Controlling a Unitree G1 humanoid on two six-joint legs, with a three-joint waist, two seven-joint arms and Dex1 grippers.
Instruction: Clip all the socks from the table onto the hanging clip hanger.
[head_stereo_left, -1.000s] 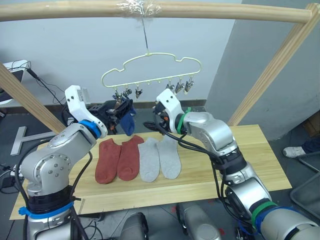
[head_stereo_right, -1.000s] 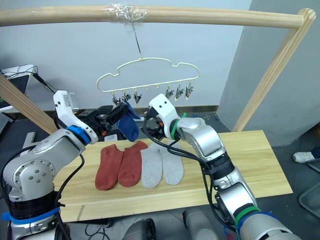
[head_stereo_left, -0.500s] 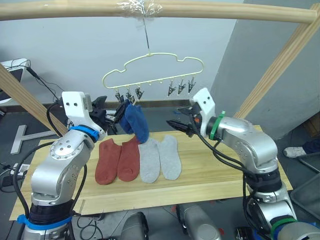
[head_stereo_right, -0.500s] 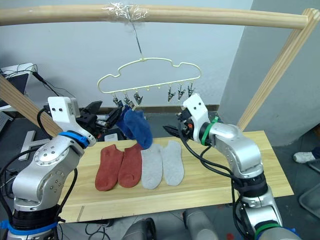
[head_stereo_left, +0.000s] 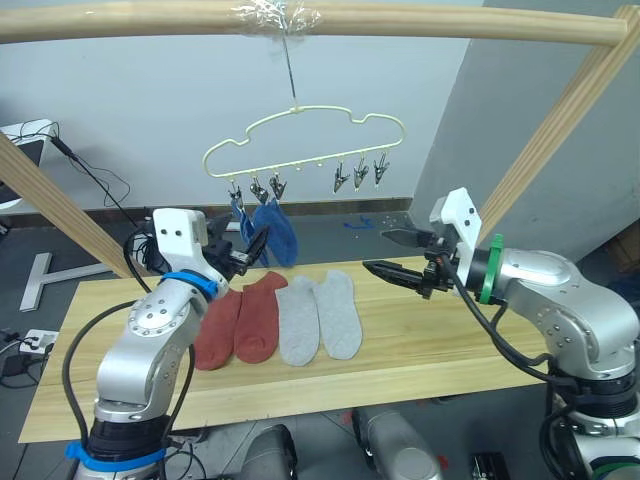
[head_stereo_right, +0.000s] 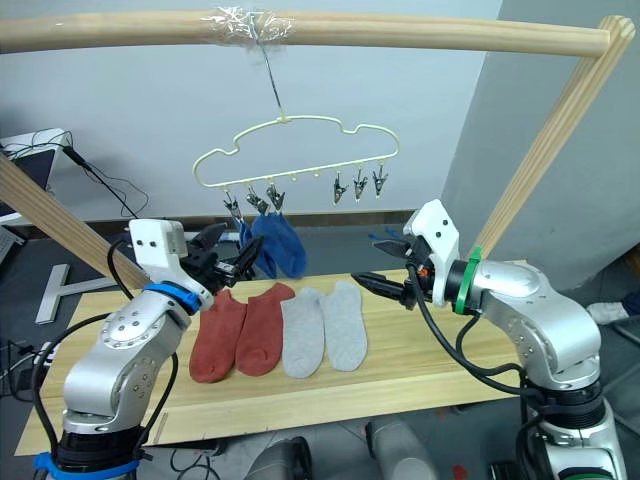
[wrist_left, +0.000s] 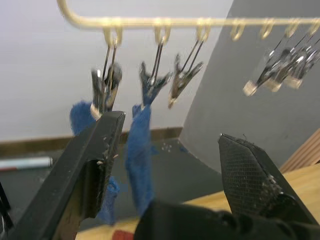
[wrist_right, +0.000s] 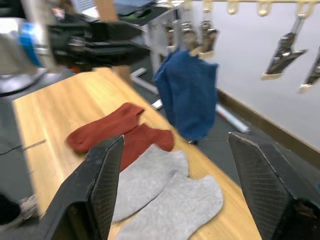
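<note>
Hanging free now, both blue socks (head_stereo_left: 270, 232) dangle from the two leftmost clips of the clip hanger (head_stereo_left: 305, 140) — neither gripper touches them. That puts two of six up, by my reckoning, with four still to go: the two rust-red socks (head_stereo_left: 240, 318) and the two light grey socks (head_stereo_left: 318, 316) lie side by side, toes toward the table's (head_stereo_left: 480, 345) near edge, about the middle of its length.

The left gripper (head_stereo_left: 248, 252) sits just below and beside the blue pair, fingers apart and empty. The right gripper (head_stereo_left: 392, 254) hovers over the table's far edge, well to the right of the grey socks, fingers spread wide with nothing between them.

A second ago both grippers crowded under the hanger's left clips, the left one part open beside a blue sock. Half a second ago that sock swung out at a slant; now it hangs straight, and the right arm has drawn back well clear — the left has merely dropped a little.
</note>
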